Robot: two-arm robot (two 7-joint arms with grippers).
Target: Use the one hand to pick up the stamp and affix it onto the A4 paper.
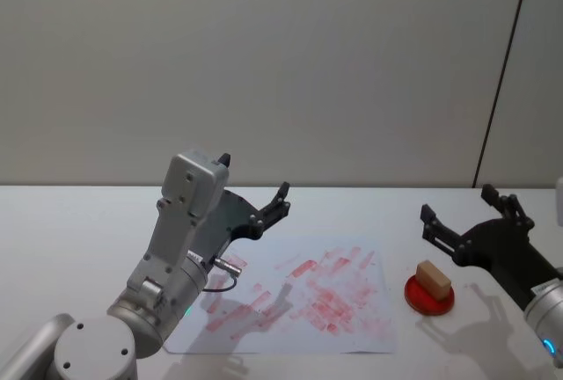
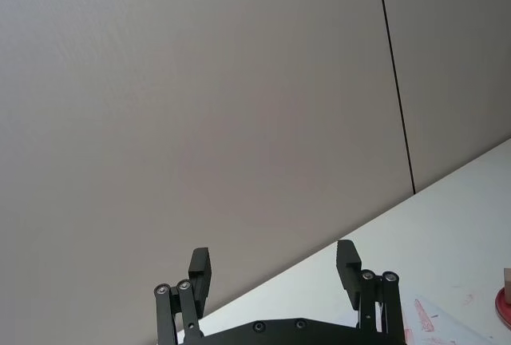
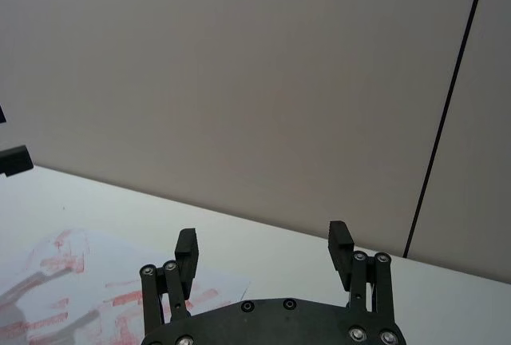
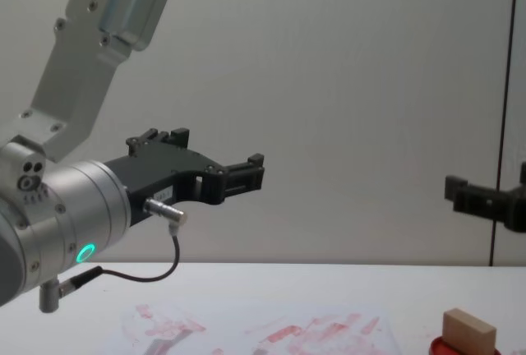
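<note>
Now | right hand wide open, empty | head view: stamp on red disc beside A4 paper | left hand spread

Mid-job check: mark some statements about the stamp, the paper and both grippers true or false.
1. The pale tan wooden stamp block rests on the flat round red disc. True.
2. The right gripper is shut on the stamp. False: it is open, empty, raised near it.
3. The white A4 paper bears red ink marks. True.
4. The left gripper presses on the paper. False: it is open, raised above it.
</note>
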